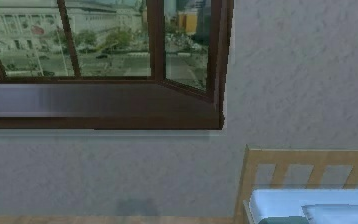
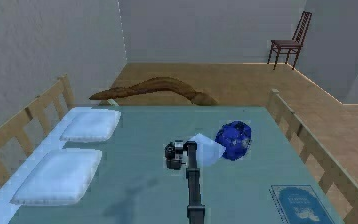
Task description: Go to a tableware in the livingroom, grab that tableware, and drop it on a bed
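A round dark-blue patterned thing [image 2: 232, 138] lies on the bed's pale blue sheet [image 2: 147, 130], just right of the arm's far end. The dark arm bar [image 2: 194, 190] rises from the bottom edge over the mattress. Its gripper [image 2: 174, 153] stands at the bar's end, above the middle of the bed, left of the blue thing. I cannot tell whether the gripper holds anything. The bed's wooden headboard [image 1: 307, 165] and a pale pillow corner [image 1: 317, 208] show at the forward view's lower right.
Two white pillows [image 2: 72, 150] lie at the bed's left by the slatted headboard [image 2: 32, 120]. A long brown thing lies at the far edge. A blue book [image 2: 302, 203] lies near right. A wooden chair [image 2: 290, 40] stands in the far corner. A dark-framed window [image 1: 107, 60] faces me.
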Motion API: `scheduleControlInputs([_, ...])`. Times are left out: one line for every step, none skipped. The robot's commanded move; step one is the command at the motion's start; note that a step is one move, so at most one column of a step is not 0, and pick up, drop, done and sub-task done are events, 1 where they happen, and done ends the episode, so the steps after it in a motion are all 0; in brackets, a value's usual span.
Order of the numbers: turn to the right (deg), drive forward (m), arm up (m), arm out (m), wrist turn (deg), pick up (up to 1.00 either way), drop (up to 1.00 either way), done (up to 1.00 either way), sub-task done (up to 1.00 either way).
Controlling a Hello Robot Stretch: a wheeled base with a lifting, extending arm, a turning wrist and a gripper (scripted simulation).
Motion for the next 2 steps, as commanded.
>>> scheduleControlInputs([0.0,0.00,-0.32,0.00,0.0,0.00,0.00,0.00,0.00])
scheduleControlInputs([0.0,0.00,0.00,0.00,0.0,0.00,1.00,0.00,0.00])
